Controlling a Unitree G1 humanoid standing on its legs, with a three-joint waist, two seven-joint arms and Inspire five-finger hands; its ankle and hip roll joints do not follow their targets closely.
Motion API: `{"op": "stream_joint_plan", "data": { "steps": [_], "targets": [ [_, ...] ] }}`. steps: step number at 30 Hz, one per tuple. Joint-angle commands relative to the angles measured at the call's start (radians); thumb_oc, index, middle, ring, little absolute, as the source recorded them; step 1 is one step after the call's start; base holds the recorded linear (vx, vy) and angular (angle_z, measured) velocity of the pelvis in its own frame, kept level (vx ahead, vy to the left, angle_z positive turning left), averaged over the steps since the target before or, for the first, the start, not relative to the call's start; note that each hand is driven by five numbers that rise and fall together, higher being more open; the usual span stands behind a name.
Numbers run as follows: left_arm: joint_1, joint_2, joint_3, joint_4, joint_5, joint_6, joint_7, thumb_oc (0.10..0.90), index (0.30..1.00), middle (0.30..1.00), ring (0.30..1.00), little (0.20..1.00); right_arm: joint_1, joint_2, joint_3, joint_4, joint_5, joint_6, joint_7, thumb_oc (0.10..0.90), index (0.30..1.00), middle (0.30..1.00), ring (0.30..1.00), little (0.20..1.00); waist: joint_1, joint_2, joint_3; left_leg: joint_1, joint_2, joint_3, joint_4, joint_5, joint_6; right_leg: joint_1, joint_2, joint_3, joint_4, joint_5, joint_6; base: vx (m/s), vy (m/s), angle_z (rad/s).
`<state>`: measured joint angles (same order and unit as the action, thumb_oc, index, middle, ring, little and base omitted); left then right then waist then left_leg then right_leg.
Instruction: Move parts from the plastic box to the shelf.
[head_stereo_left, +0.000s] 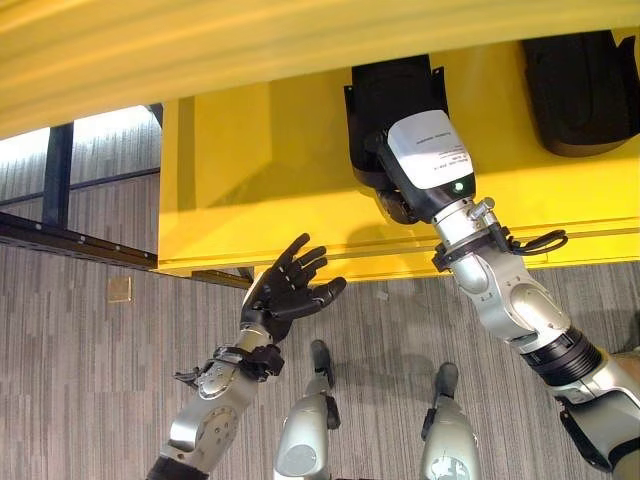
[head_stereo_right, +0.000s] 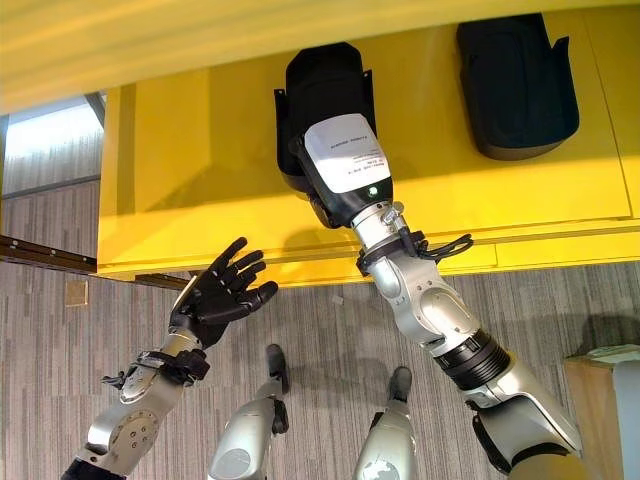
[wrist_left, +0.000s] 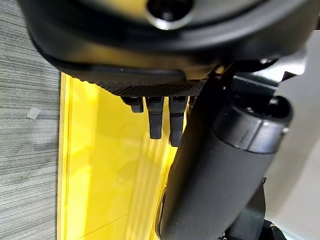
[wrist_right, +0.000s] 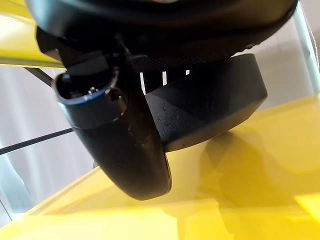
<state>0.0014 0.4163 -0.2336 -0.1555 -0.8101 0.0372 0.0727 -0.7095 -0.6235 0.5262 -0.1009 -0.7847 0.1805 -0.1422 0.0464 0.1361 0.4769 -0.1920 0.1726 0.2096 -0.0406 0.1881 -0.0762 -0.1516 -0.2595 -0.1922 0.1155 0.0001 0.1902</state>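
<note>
Right wrist view: right hand (wrist_right: 125, 145) curled round a black part (wrist_right: 210, 107), thumb across its near face, part held just above the yellow shelf (wrist_right: 260, 190) | second black part (head_stereo_right: 515, 85) on the shelf, well apart beyond that hand | left hand (head_stereo_left: 290, 285) spread, holding nothing, just before the shelf's front edge

A workshop or warehouse: a glossy yellow metal shelf (head_stereo_left: 270, 170) stands over grey ribbed carpet flooring (head_stereo_left: 80, 340).
</note>
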Motion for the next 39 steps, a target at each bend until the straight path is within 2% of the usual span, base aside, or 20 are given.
{"op": "stream_joint_plan", "data": {
  "steps": [1, 21, 27, 30, 34, 39],
  "targets": [
    [-0.046, 0.014, -0.009, -0.088, 0.022, -0.06, -0.029, 0.9, 1.0, 1.0, 1.0, 1.0, -0.236, 0.029, -0.01, -0.078, -0.043, -0.04, -0.081, 0.4, 0.3, 0.3, 0.3, 0.3, 0.009, -0.014, 0.001, 0.042, 0.009, -0.071, 0.023, -0.089, -0.036, -0.114, 0.117, 0.033, 0.1, -0.068, -0.132, 0.0, 0.0, 0.0],
    [-0.051, 0.02, -0.01, -0.085, 0.037, -0.045, -0.041, 0.9, 1.0, 1.0, 1.0, 1.0, -0.256, 0.03, -0.017, -0.017, -0.057, -0.001, -0.108, 0.4, 0.3, 0.3, 0.3, 0.3, 0.017, -0.019, 0.013, 0.024, 0.015, -0.077, 0.041, -0.088, -0.035, -0.135, 0.119, 0.03, 0.132, -0.077, -0.136, 0.0, -0.009, 0.0],
    [-0.055, 0.026, -0.011, -0.07, 0.043, -0.045, -0.053, 0.9, 1.0, 1.0, 1.0, 1.0, -0.271, 0.011, -0.024, 0.022, -0.063, -0.036, -0.116, 0.4, 0.3, 0.3, 0.3, 0.3, 0.02, -0.028, 0.021, 0.013, 0.02, -0.083, 0.047, -0.088, -0.036, -0.149, 0.125, 0.025, 0.148, -0.083, -0.139, 0.0, -0.036, 0.01],
    [-0.054, 0.028, -0.012, -0.07, 0.044, -0.044, -0.059, 0.9, 1.0, 1.0, 1.0, 1.0, -0.275, 0.007, -0.023, 0.025, -0.055, -0.033, -0.118, 0.4, 0.3, 0.3, 0.3, 0.3, 0.021, -0.029, 0.022, 0.012, 0.022, -0.083, 0.048, -0.086, -0.037, -0.154, 0.126, 0.024, 0.157, -0.086, -0.141, 0.0, 0.0, 0.0],
    [-0.05, 0.029, -0.007, -0.072, 0.04, -0.044, -0.063, 0.9, 1.0, 1.0, 1.0, 1.0, -0.275, 0.004, -0.025, 0.025, -0.059, -0.059, -0.11, 0.4, 0.3, 0.3, 0.3, 0.3, 0.021, -0.027, 0.022, 0.011, 0.026, -0.083, 0.052, -0.079, -0.039, -0.159, 0.127, 0.024, 0.165, -0.089, -0.142, 0.0, 0.0, 0.0],
    [-0.046, 0.028, -0.006, -0.066, 0.04, -0.046, -0.069, 0.9, 1.0, 1.0, 1.0, 1.0, -0.285, 0.005, -0.017, 0.028, -0.056, -0.058, -0.108, 0.4, 0.3, 0.3, 0.3, 0.3, 0.024, -0.024, 0.023, 0.008, 0.027, -0.085, 0.057, -0.076, -0.039, -0.164, 0.125, 0.024, 0.177, -0.094, -0.144, 0.0, 0.0, 0.0]
  ]
}}
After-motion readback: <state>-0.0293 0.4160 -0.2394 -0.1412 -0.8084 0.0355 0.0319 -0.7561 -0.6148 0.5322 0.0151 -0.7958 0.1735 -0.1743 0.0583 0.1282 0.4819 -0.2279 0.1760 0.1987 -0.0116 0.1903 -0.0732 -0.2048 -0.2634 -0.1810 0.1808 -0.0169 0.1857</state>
